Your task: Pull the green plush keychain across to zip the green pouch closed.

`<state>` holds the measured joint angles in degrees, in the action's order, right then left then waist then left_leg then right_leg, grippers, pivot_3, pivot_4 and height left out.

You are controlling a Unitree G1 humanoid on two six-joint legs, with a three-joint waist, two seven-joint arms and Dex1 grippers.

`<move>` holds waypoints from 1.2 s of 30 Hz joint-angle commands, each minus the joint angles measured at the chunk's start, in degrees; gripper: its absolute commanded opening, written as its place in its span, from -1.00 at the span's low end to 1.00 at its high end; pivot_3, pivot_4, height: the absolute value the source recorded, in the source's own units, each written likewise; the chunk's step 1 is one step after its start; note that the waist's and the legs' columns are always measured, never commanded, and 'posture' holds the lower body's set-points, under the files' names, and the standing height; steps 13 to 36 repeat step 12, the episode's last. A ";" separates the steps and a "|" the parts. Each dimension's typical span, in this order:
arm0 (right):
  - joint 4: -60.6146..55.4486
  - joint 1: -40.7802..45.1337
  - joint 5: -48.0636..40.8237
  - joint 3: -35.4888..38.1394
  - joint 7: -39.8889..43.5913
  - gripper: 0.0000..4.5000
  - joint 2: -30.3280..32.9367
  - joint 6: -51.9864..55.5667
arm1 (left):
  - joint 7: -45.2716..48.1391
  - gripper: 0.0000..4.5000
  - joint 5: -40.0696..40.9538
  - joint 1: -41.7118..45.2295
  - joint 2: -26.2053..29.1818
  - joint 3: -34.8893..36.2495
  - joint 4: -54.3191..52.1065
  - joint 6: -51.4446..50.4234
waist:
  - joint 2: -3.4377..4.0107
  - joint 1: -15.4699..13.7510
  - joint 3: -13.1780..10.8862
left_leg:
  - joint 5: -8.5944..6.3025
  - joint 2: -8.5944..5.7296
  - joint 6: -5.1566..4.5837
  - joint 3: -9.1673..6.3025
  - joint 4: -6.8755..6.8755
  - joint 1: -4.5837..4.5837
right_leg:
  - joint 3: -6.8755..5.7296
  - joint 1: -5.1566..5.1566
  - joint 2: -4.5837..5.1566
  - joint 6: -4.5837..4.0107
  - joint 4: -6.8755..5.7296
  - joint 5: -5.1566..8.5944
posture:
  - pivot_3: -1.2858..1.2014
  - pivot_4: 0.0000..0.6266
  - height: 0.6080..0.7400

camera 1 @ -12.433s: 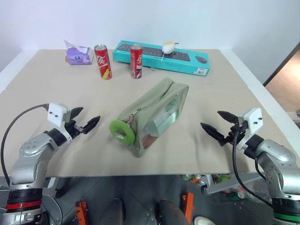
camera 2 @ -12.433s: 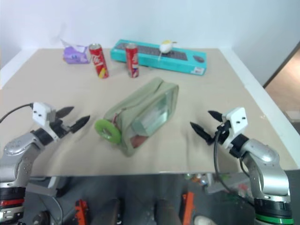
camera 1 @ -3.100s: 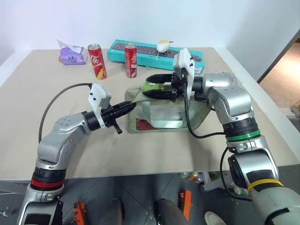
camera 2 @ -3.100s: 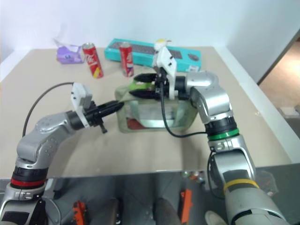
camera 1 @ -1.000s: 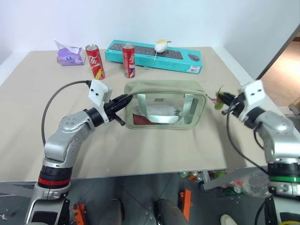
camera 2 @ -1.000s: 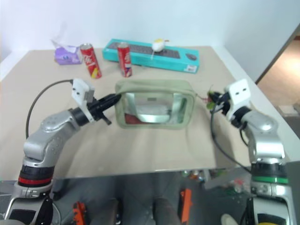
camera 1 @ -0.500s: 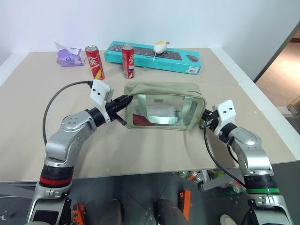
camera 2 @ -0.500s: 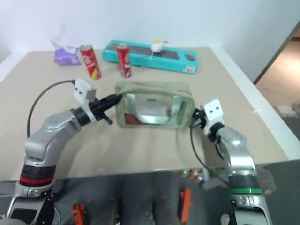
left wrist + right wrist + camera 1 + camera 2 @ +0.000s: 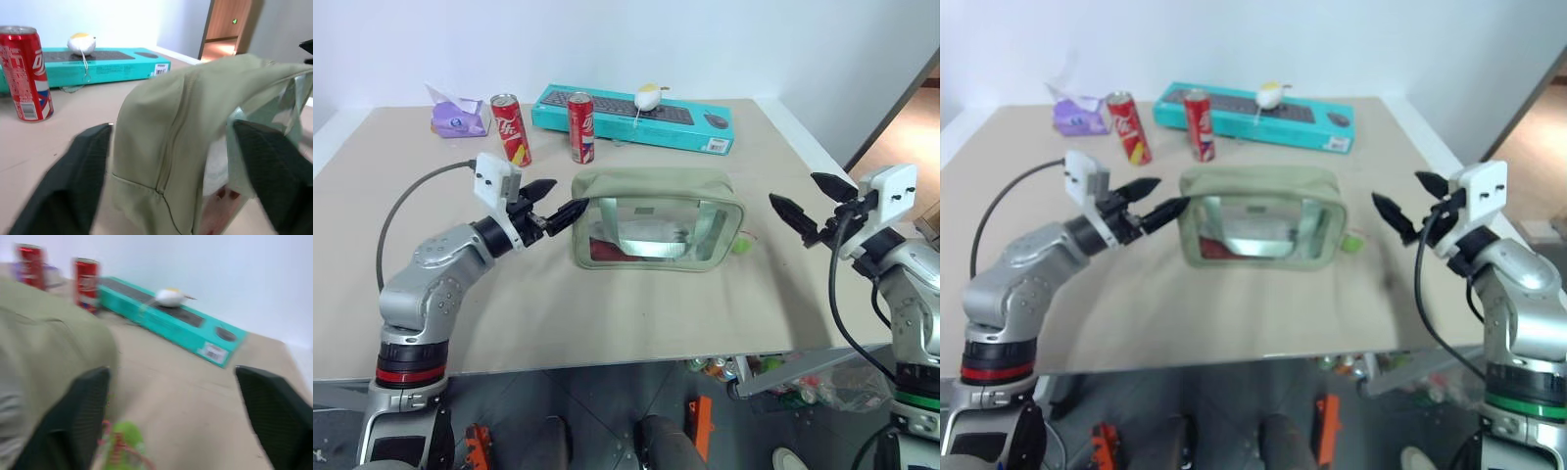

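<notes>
- The pouch (image 9: 656, 220) stands upright near the middle of the table (image 9: 607, 313), its clear window facing the robot.
- The zipper line along the top reads as closed from end to end; this is a judgement, since the seam is small in the head views.
- The keychain (image 9: 739, 245) lies on the table just beside the pouch's right end, on its cord.
- Left gripper (image 9: 551, 199): fingers apart, tips straddling the pouch's left end. Whether they touch the fabric cannot be told.
- Right gripper (image 9: 811, 201): fingers apart, empty, in the air well to the right of the keychain.
- Step in hand: release and withdrawal.
- To do it well, draw the left gripper straight back so neither finger snags the fabric.
- Keep the right gripper above the cord so the slider is not tugged back.
- The cans (image 9: 579, 127) and the keyboard box (image 9: 700, 132) stand well behind.
</notes>
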<state>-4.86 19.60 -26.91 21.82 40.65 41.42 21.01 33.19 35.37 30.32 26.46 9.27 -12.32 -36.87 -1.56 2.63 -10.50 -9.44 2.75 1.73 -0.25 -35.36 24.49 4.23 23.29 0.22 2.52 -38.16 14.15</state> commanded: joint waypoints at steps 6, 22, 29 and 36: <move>-17.68 -19.86 -9.59 7.42 7.29 0.99 5.19 9.97 | 2.77 1.00 1.46 -13.53 5.89 8.86 -7.67 3.83 | 0.00 0.02 0.08 | -0.22 0.01 -0.05 0.04 0.05 -0.07 | 0.02 -0.06 0.06 -0.04 0.00 0.30 | 0.03 -0.52 1.00; -25.38 -26.32 -8.11 1.30 6.11 0.99 1.49 7.74 | 4.40 1.00 -8.98 -26.59 8.87 0.71 -10.30 10.15 | 0.00 0.04 0.07 | -0.30 0.08 -0.03 0.07 0.02 -0.13 | 0.02 -0.05 0.03 -0.28 -0.01 0.43 | 0.03 -0.52 1.00; -25.38 -26.32 -8.11 1.30 6.11 0.99 1.49 7.74 | 4.40 1.00 -8.98 -26.59 8.87 0.71 -10.30 10.15 | 0.00 0.04 0.07 | -0.30 0.08 -0.03 0.07 0.02 -0.13 | 0.02 -0.05 0.03 -0.28 -0.01 0.43 | 0.03 -0.52 1.00; -25.38 -26.32 -8.11 1.30 6.11 0.99 1.49 7.74 | 4.40 1.00 -8.98 -26.59 8.87 0.71 -10.30 10.15 | 0.00 0.04 0.07 | -0.30 0.08 -0.03 0.07 0.02 -0.13 | 0.02 -0.05 0.03 -0.28 -0.01 0.43 | 0.03 -0.52 1.00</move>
